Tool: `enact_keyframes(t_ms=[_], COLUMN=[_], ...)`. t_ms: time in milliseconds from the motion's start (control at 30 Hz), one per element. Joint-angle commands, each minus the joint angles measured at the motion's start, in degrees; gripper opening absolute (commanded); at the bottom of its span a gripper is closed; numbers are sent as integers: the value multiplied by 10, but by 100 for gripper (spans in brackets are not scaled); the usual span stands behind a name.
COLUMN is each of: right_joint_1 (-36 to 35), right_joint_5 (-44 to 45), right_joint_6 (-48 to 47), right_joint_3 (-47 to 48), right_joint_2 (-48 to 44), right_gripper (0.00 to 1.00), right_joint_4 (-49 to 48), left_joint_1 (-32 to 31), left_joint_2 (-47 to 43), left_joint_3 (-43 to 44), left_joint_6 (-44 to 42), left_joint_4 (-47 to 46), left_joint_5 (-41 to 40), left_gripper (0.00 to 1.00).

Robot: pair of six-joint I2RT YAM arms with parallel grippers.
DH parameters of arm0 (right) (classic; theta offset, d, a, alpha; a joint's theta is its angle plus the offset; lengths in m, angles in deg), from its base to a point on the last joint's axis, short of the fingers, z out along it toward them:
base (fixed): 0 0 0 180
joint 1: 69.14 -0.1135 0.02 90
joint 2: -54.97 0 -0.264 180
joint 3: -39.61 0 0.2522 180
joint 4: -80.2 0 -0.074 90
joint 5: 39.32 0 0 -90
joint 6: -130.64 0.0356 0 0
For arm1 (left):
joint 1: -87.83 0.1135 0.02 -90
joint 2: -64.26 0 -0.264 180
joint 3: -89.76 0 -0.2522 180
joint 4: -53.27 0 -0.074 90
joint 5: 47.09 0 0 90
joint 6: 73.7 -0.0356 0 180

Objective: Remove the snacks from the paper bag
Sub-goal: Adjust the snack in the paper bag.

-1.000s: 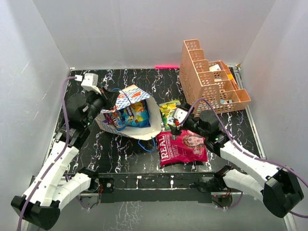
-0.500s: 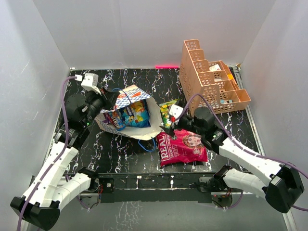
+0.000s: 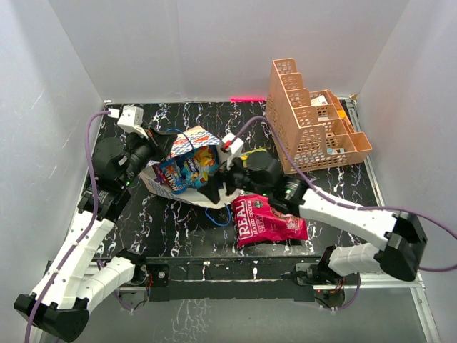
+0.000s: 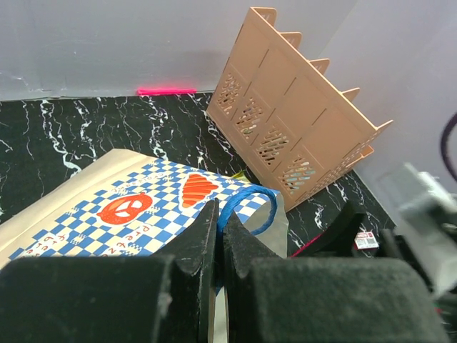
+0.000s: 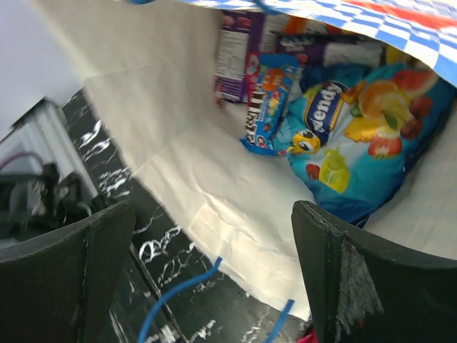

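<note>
The checkered paper bag [image 3: 187, 137] lies on its side, mouth toward the right arm. My left gripper [image 3: 161, 148] is shut on its blue cord handle [image 4: 250, 201], fingers [image 4: 203, 229] pressed together on the cord. My right gripper [image 3: 214, 189] stands open at the bag's mouth, its fingers [image 5: 353, 279] wide apart over the white lining [image 5: 178, 150]. Inside lie a blue fruit packet [image 5: 360, 136], a small blue packet [image 5: 265, 107] and a purple one [image 5: 235, 50]. The red "REAL" bag [image 3: 269, 218] lies on the table outside.
An orange lattice rack [image 3: 310, 118] stands at the back right, also in the left wrist view [image 4: 300, 125]. A pink strip [image 3: 247, 98] lies against the back wall. A yellow-green packet [image 3: 247, 153] peeks out behind the right arm. White walls enclose three sides.
My right arm has swung left, from above the red bag and yellow-green packet to the paper bag's mouth. The left gripper has kept its hold on the blue cord handle.
</note>
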Motion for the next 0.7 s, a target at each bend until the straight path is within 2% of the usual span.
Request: enact_keyframes(t_ms=[0, 100, 167, 367, 467, 667], right_joint_1=[-37, -55, -58, -62, -62, -62], right_joint_5=[215, 282, 311, 374, 396, 452], right_joint_6=[147, 185, 206, 185, 175, 190], right_joint_3=[83, 95, 85, 95, 93, 99], right_joint_2=[67, 115, 132, 183, 211, 265], right_gripper=[92, 90, 84, 84, 85, 97], right_joint_4=[69, 89, 72, 21, -9, -35], left_joint_1=[-1, -1, -1, -1, -1, -2], left_joint_2=[0, -7, -14, -19, -17, -13], left_joint_3=[16, 13, 8, 0, -3, 5], left_joint_6=[9, 6, 14, 32, 41, 40], left_joint_4=[-16, -27, -35, -36, -34, -35], left_joint_5=[-12, -13, -10, -4, -12, -7], left_gripper=[0, 0, 0, 0, 0, 0])
